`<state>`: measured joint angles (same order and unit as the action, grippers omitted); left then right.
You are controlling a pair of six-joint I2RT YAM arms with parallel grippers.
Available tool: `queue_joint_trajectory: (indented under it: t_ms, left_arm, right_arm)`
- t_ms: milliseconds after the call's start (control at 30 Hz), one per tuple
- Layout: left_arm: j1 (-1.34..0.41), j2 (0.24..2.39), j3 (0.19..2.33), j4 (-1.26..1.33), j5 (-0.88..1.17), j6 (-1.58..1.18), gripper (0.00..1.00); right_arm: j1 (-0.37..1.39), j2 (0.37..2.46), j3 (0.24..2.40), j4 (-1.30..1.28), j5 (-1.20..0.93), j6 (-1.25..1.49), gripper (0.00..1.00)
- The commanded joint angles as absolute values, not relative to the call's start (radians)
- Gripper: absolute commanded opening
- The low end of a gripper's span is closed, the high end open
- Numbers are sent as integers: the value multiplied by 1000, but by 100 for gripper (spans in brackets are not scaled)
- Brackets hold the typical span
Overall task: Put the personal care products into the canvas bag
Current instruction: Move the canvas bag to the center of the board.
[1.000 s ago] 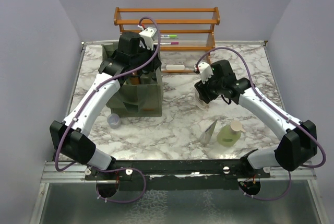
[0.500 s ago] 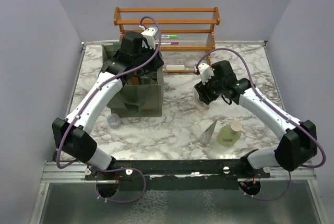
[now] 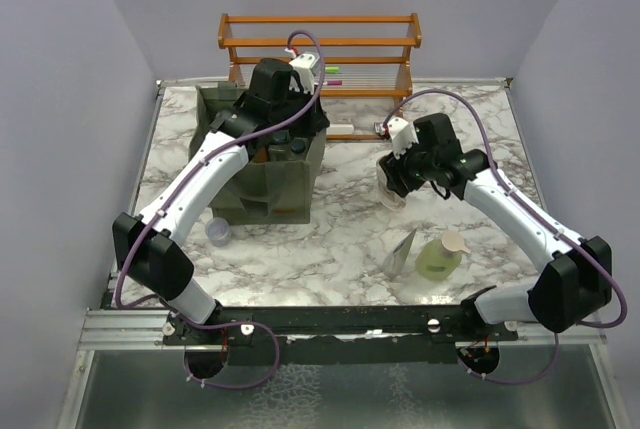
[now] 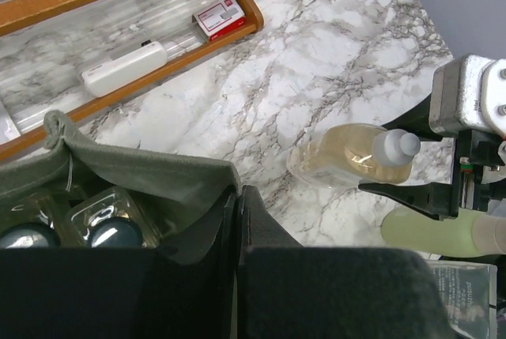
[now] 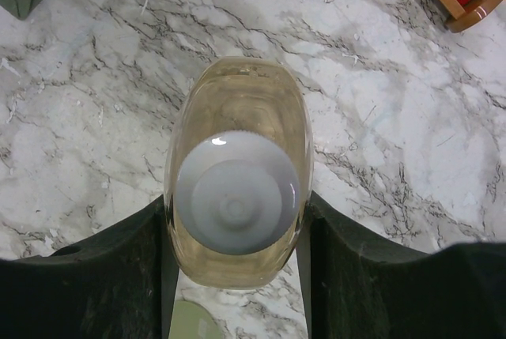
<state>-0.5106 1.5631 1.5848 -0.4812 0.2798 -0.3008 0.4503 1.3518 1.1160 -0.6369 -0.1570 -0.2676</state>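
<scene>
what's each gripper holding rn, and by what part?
Left gripper pinches the bag by its top rim. Right gripper holds the bottle, jaws pressing opposite sides of its upper body.

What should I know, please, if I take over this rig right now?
Left gripper: shut on the rim of the canvas bag, apparently holding it open.
Right gripper: shut on the clear bottle with the pale cap, to the right of the bag; I cannot tell whether it is lifted.
Done: two dark-capped bottles sit inside the bag.
Left: put the gripped bottle in the bag, then the pale green bottle and the grey pouch, both at the near right.
</scene>
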Motion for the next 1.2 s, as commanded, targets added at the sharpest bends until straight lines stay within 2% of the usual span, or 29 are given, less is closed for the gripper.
queue_joint_trajectory:
  t_ms: [0, 1167]
  left_arm:
    - [-556, 1577, 1647, -458, 351, -327, 0]
    - [-667, 1750, 1887, -457, 386, -378, 0]
  right_arm:
    - [429, 1286, 1137, -553, -196, -281, 2]
    - [331, 1224, 1091, -531, -236, -268, 2]
